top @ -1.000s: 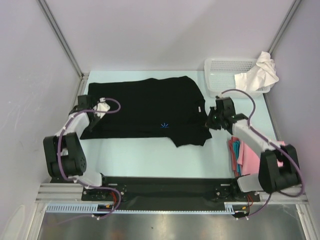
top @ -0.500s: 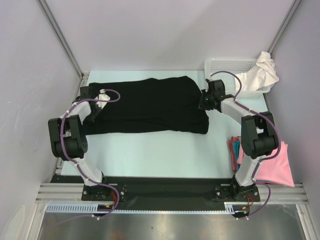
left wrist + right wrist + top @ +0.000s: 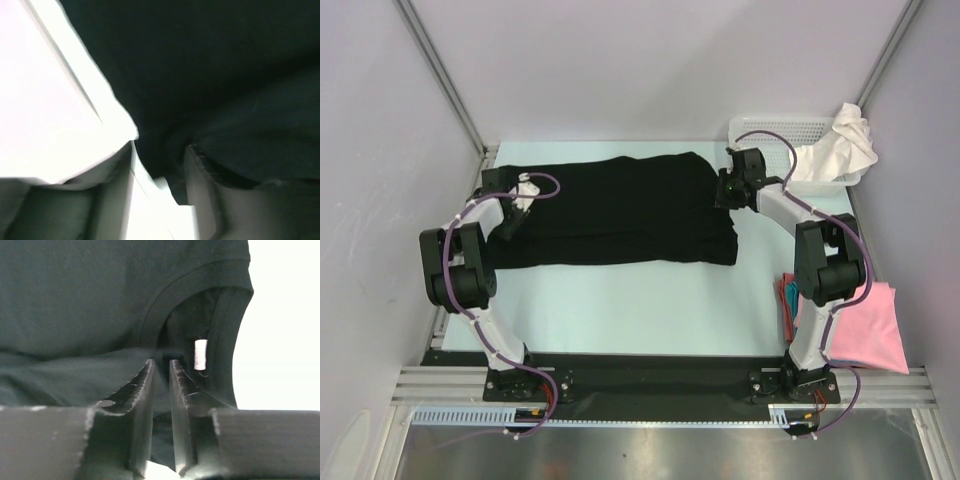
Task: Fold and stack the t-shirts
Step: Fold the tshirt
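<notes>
The black t-shirt (image 3: 620,210) lies across the table, folded lengthwise into a long band. My left gripper (image 3: 510,212) is at its left end. In the left wrist view the left gripper (image 3: 160,150) is open, and a black cloth edge (image 3: 175,170) lies loose against the right finger. My right gripper (image 3: 724,197) is at the collar end. In the right wrist view the right gripper (image 3: 161,365) stands a narrow gap open over the black t-shirt (image 3: 100,290), beside the collar label (image 3: 200,354). A white t-shirt (image 3: 842,145) drapes over the basket. A pink t-shirt (image 3: 865,325) lies front right.
A white mesh basket (image 3: 772,140) stands at the back right, close behind the right gripper. Red and teal cloth (image 3: 788,298) shows under the pink shirt's left edge. Metal frame posts and pale walls close in the table on the left, right and back.
Both arms carried the shirt's near edge away from me, folding it over into a narrower band. Both grippers, shut a second ago, have opened.
</notes>
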Motion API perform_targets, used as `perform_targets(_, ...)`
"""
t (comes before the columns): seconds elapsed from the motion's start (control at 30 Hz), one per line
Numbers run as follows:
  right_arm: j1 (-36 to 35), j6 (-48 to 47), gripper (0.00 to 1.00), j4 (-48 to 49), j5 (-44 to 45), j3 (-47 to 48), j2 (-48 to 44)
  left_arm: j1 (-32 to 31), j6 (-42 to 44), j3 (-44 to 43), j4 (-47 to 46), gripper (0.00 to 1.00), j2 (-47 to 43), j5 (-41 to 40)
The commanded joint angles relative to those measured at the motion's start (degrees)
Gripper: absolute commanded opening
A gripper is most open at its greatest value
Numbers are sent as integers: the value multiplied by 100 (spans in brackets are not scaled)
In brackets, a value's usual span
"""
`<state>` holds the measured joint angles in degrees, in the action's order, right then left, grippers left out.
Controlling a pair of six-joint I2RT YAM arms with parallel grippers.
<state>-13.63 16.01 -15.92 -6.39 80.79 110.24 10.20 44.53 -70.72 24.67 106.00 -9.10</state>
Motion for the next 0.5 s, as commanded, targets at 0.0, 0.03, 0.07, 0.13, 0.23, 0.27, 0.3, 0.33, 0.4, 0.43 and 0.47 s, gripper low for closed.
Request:
perform_targets(0.0, 27, -142, 46, -242, 208, 523, 51, 9, -409, -398, -374, 60, -8, -424)
perform_targets(0.03, 18, -186, 52, -375, 252, 612, 25, 9, -489, -399, -392, 60, -9, -556)
perform_targets(0.07, -8, -221, 57, -524, 296, 674, -37, 17, -542, -477, -297, 63, -165, -601)
perform_targets(0.13, -43, -291, 63, -919, 506, 684, -370, 44, -612, -443, -243, 69, -490, -462)
perform_targets(0.23, -52, -292, 65, -1237, 770, 114, -1044, 79, -403, -40, -94, 84, -1272, -5)
perform_targets(0.27, -61, -231, 65, -1290, 762, -79, -1196, 79, -288, 222, 168, 83, -1422, 162)
perform_targets(0.3, -44, -204, 64, -1299, 693, -281, -1337, 79, -44, 417, 257, 82, -1693, 389)
perform_targets(0.33, -43, -177, 61, -1343, 414, -684, -1503, 70, 81, 619, 302, 77, -1792, 418)
perform_targets(0.4, -70, -63, 58, -1361, 140, -1029, -1593, 79, 370, 1225, 302, 72, -1985, 401)
perform_targets(0.43, -87, -37, 58, -1335, -53, -1274, -1610, 79, 615, 1427, 241, 69, -2030, 235)
perform_targets(0.47, -87, -10, 59, -1291, -125, -1416, -1628, 70, 731, 1742, 127, 69, -2065, 164)
